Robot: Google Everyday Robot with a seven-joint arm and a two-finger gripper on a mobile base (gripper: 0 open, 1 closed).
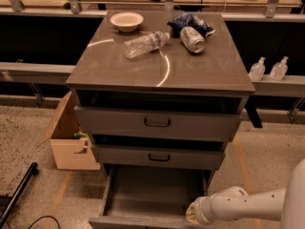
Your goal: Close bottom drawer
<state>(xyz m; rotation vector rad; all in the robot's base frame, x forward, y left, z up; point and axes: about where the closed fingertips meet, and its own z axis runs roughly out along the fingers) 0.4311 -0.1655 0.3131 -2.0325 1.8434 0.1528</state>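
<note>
The bottom drawer [147, 194] of the grey-brown cabinet [162, 70] is pulled far out, showing its empty inside. Its front runs along the lower edge of the view. The middle drawer [157, 157] and the top drawer [157, 123] above it stand slightly ajar, each with a small black bar handle. My white arm [248, 205] comes in from the lower right. My gripper [192, 213] is at its tip, at the right end of the bottom drawer's front, low in the view.
On the cabinet top lie a white bowl [127, 21], a plastic bottle [144, 44], a can [192, 39] and a blue bag [190, 22]. An open cardboard box [71, 142] stands on the floor to the left. Two sanitizer bottles [269, 69] sit on a ledge at right.
</note>
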